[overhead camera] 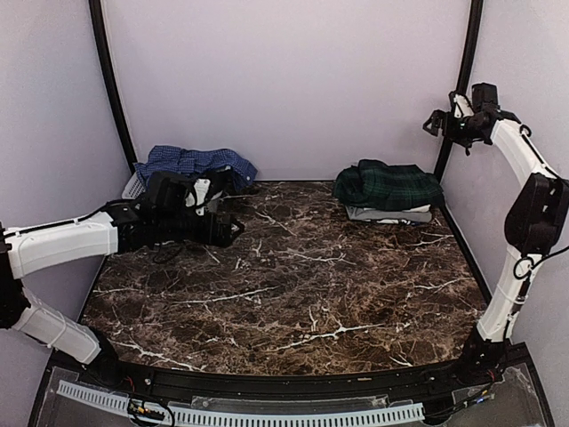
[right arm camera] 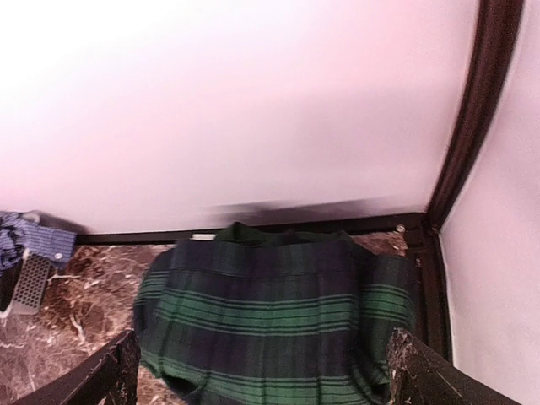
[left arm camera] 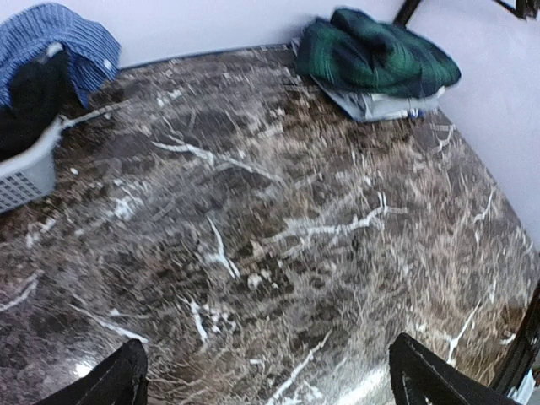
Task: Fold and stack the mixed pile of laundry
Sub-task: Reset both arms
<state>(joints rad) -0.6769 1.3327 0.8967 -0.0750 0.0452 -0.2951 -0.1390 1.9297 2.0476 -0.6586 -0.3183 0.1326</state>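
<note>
Both claws gape wide, empty. Right claw (overhead camera: 437,124) hangs above the tartan shirt (overhead camera: 388,184), stacked on what is probably the tee (overhead camera: 391,213). Behind the left claw (overhead camera: 229,229) lies the blue shirt (overhead camera: 191,162); a careless grab may drag the basket (overhead camera: 133,187) or snag two garments.

Open middle of dark marble tabletop (overhead camera: 302,285), folded dark green tartan shirt (overhead camera: 388,182) far right, pale grey slatted plastic basket (left arm camera: 29,177) far left.
</note>
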